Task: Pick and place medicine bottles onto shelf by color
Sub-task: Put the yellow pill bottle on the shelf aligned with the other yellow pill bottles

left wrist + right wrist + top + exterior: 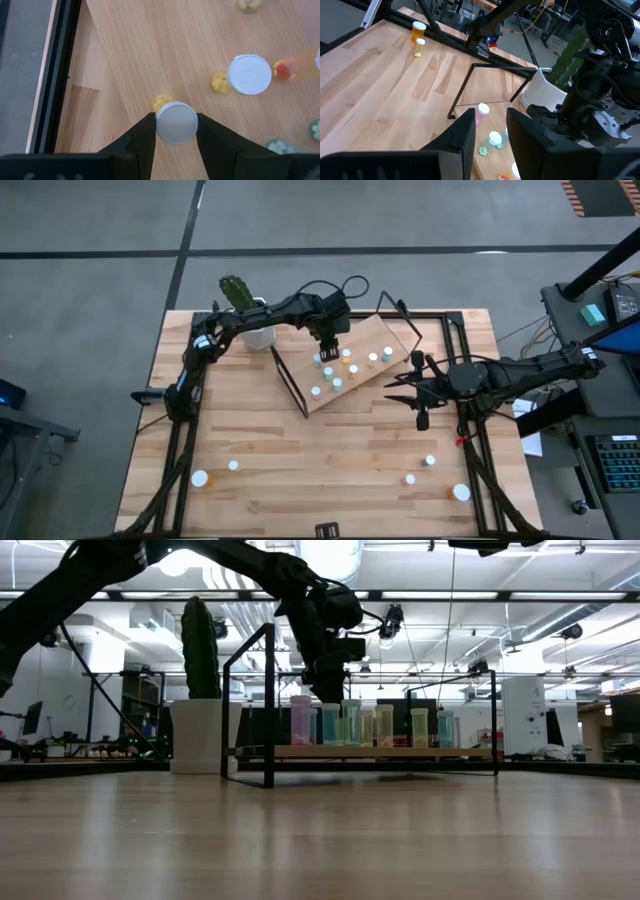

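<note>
Surface (330,470) of pale planks, two dark arms over it. Shelf (385,338), a light-wood board on a black wire frame, sits tilted mid-back, just beside a white pot with a cactus (235,290).

Left arm reaches from the left edge across to the shelf's back-left part; left pincer (176,131) hangs straight over the board, fingers (142,137) pinching a white-capped bottle (176,122) on two sides of its cap. Bottle stands upright, long axis vertical, yellow pills showing under the cap; it looks at or just above the board, can't tell if it's touching. Release should be a straight spread of the fingers, my guess. The next upright white-capped bottle (248,75) is near but apart, so there's room.

Right arm waits over the surface's right side, just off the shelf's right corner. Right pincer (490,132) is spread a little with nothing between the fingers, pointing toward the shelf.

On the shelf: a cluster of about eight bottles (340,375), upright, white caps over pale green, yellowish or pink bodies; low view shows them as a row (370,727).

Still loose on the surface: two bottles front-left (200,478), three front-right (430,461). Right arm is nearer to those three, left arm to the pair.
</note>
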You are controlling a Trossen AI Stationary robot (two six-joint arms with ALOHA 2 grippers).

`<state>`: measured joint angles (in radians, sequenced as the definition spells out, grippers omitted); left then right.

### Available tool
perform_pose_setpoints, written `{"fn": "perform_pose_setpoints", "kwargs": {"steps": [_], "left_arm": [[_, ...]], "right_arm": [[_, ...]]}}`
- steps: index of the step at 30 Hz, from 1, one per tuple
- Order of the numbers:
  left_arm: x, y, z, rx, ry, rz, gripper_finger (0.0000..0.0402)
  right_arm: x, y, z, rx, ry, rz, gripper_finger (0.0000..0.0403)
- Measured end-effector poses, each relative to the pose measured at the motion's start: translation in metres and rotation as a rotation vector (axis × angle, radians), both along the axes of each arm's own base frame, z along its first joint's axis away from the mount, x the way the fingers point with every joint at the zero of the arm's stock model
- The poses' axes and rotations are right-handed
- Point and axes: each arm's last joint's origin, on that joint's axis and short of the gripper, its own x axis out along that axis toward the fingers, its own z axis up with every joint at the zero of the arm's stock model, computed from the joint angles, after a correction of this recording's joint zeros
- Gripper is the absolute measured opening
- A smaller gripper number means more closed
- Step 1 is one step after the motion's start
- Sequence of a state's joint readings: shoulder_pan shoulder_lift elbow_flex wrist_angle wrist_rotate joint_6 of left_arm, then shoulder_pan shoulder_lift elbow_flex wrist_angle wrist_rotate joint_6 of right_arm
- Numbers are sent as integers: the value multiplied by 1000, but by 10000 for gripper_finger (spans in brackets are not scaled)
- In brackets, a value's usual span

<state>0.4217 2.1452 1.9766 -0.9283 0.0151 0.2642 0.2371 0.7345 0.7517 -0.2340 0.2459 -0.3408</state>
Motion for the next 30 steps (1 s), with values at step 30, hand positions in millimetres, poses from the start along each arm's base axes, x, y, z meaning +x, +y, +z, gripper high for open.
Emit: {"fn": "perform_pose_setpoints", "kwargs": {"steps": [30], "left_arm": [[-31, -41, 87, 71, -166, -2, 231]], "right_arm": [[0, 0, 0, 28, -4, -11, 100]]}}
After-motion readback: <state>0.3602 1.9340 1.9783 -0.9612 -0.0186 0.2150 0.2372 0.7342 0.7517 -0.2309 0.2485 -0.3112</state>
